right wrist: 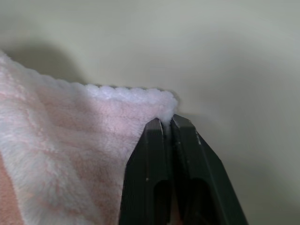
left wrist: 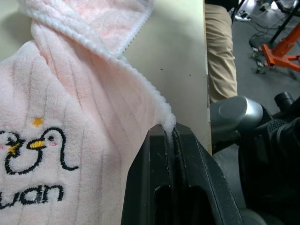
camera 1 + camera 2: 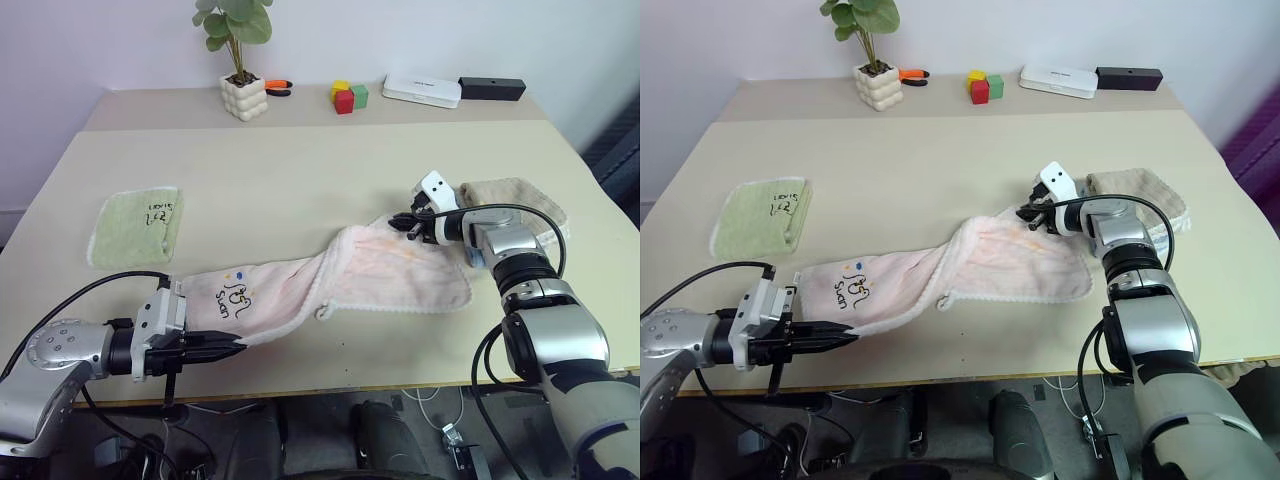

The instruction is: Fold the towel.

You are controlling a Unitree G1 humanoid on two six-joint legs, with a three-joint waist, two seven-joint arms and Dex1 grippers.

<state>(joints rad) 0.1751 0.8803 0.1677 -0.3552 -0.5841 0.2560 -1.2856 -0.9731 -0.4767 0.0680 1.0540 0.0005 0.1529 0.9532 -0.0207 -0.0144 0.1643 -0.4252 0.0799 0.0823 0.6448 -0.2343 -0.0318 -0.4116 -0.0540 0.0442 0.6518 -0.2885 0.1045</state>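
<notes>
Towel: we see the pale pink towel (image 3: 345, 275) lying twisted across the near half of the table (image 3: 300, 170), its embroidered end toward the near left and its wider end spread toward the right.
Left gripper: our left gripper (image 2: 169, 136) has its two black fingers pressed together on the near-left corner of the towel, a tuft of the white edging pinched between them.
Right gripper: our right gripper (image 1: 165, 123) is clamped on the far-right corner of the towel, the fluffy hem caught at its tips.
Feel: we judge it light, soft and limp (thick pile, no stiffness at all), so it will sag and twist between our two grips rather than hold a shape.
Slip: the plush edging compresses easily, and a pinch this near the very corner could pull free if we tug hard.
Where to hold: corners and the hemmed edge look like the best purchase, as we have them.
Twist: the middle is rolled over on itself; we reckon it needs drawing taut and flat before any fold.
Neighbours: a green towel (image 3: 138, 224) lies well apart on the left, a beige towel (image 3: 520, 196) just beside our right wrist.
</notes>
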